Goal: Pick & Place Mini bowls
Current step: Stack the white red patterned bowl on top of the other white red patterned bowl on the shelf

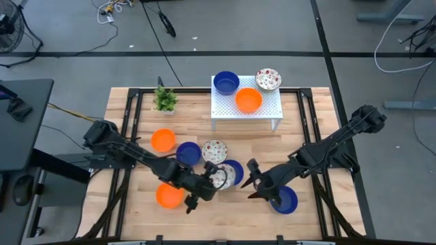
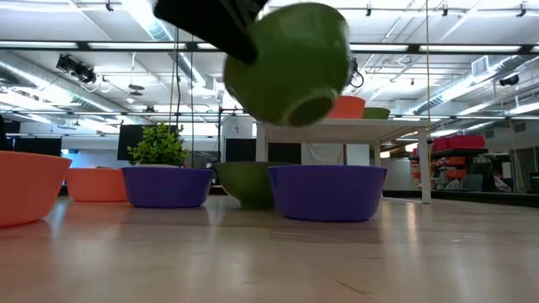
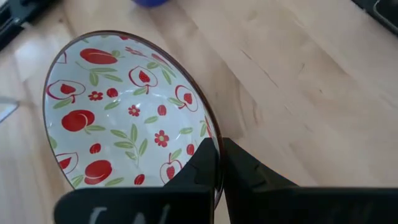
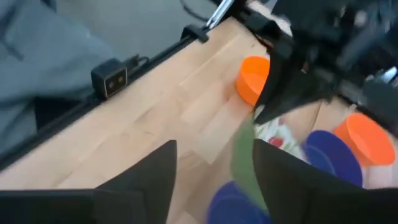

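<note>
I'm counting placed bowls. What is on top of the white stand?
The white stand holds a blue bowl, an orange bowl and a speckled bowl. The space beneath is hidden.

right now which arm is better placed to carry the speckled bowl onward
Left. Its gripper is already shut on the speckled bowl's rim, lifted off the table. The right gripper sits beside it, jaws open and empty.

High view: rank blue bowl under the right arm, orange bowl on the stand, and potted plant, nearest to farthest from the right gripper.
1. Blue bowl, beside the right gripper.
2. Orange bowl, on the white stand.
3. Potted plant, far back left.
</note>
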